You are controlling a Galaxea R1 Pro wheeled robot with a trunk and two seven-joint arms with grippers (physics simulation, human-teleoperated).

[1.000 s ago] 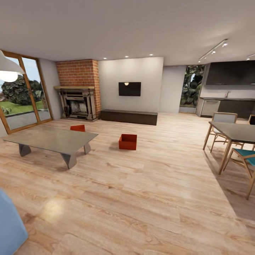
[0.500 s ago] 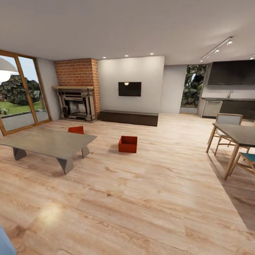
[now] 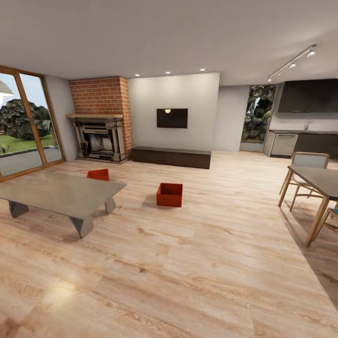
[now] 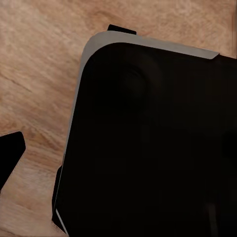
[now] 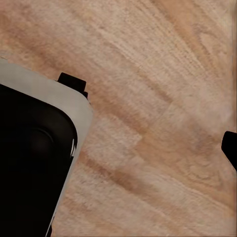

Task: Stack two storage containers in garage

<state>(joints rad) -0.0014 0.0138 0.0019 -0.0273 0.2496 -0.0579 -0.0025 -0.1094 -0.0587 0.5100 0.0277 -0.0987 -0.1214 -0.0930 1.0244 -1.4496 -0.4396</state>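
Observation:
I am in the living room, on its light wood plank floor (image 3: 188,263). One orange-red open-top storage container (image 3: 169,195) stands on the planks in the middle of the room. The second storage container (image 3: 98,174) sits farther left, partly hidden behind the low grey coffee table (image 3: 61,192). Both are several steps ahead of me. In the left wrist view a dark fingertip (image 4: 10,154) shows at the frame's edge beside my black base (image 4: 153,143). The right wrist view shows another dark fingertip (image 5: 230,146) over the planks. The garage is out of view.
A brick fireplace (image 3: 101,119), a wall TV (image 3: 172,118) and a long dark bench (image 3: 171,156) line the far wall. Glass doors (image 3: 23,126) are at the left. A dining table (image 3: 317,180) with chairs stands at the right, and open planks lie between me and the containers.
The whole head view has shifted as I roll forward: the containers and coffee table look slightly closer, and the blue sofa corner has left the bottom left of the picture.

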